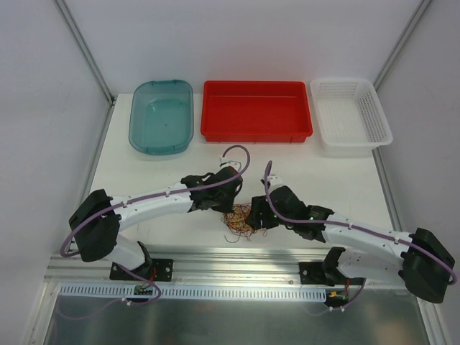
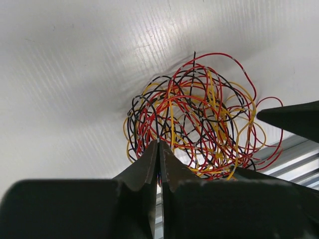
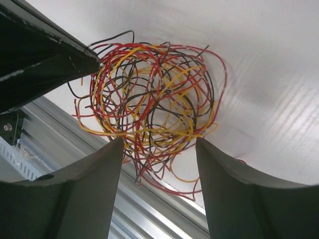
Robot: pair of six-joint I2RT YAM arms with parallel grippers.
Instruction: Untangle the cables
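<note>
The cables (image 1: 238, 219) are one loose ball of thin red, yellow and black wires lying on the white table near its front edge, between my two grippers. In the left wrist view the tangle (image 2: 194, 114) sits just past my left gripper (image 2: 158, 143). Its fingers are pressed together at the ball's near edge, and a strand or two runs into the seam. From above, that left gripper (image 1: 230, 207) touches the ball's left side. My right gripper (image 3: 159, 142) stands open, its fingertips astride the near side of the cables (image 3: 154, 99) without pinching them. It sits at the ball's right (image 1: 253, 215).
Along the back stand a teal tub (image 1: 162, 115), a red tray (image 1: 256, 111) and a white basket (image 1: 351, 115). An aluminium rail (image 1: 237, 259) runs along the table's front edge, just in front of the tangle's near side (image 3: 149, 209).
</note>
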